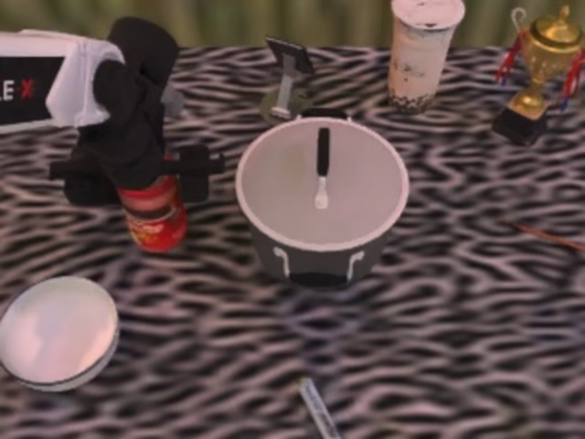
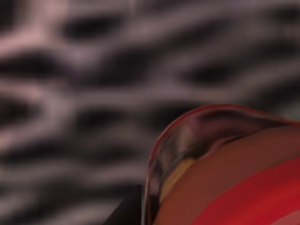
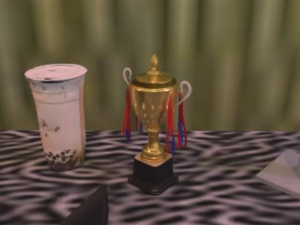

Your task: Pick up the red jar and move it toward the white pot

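The red jar (image 1: 155, 218) stands left of the white pot (image 1: 322, 197), a short gap apart from it. My left gripper (image 1: 151, 178) comes down over the jar's top and is shut on it, hiding the lid in the top view. In the left wrist view the red jar (image 2: 234, 178) fills the near corner, its shiny rim close to the camera. The pot has a pale top with a black-and-white handle (image 1: 322, 167) and dark sides. My right arm is out of the top view; a dark part of my right gripper (image 3: 93, 208) shows in its wrist view, over the patterned table.
A shallow white bowl (image 1: 57, 331) sits at the front left. At the back stand a phone stand (image 1: 288, 78), a speckled cup (image 1: 423, 50) and a gold trophy (image 1: 541, 69). A small pen-like thing (image 1: 320, 410) lies at the front edge.
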Controlling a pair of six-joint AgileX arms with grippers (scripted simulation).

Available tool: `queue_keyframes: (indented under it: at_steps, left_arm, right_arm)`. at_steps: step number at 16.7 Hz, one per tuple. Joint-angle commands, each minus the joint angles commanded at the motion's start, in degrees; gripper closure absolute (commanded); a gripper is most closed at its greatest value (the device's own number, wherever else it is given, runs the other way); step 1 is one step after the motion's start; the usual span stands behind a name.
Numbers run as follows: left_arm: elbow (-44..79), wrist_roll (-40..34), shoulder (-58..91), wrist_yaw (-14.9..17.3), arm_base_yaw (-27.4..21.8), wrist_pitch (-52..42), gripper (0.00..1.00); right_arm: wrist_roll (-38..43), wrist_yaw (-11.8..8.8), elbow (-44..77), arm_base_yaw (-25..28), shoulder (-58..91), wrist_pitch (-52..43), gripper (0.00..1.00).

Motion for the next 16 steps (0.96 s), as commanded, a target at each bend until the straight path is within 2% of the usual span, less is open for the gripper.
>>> queue_keyframes:
  at_steps: [10, 16]
  left_arm:
    - [0.0, 0.0, 0.0, 0.0, 0.0, 0.0, 0.02]
    - [0.0, 0.0, 0.0, 0.0, 0.0, 0.0, 0.00]
  right_arm:
    - [0.0, 0.0, 0.0, 0.0, 0.0, 0.0, 0.00]
    - [0.0, 0.0, 0.0, 0.0, 0.0, 0.0, 0.00]
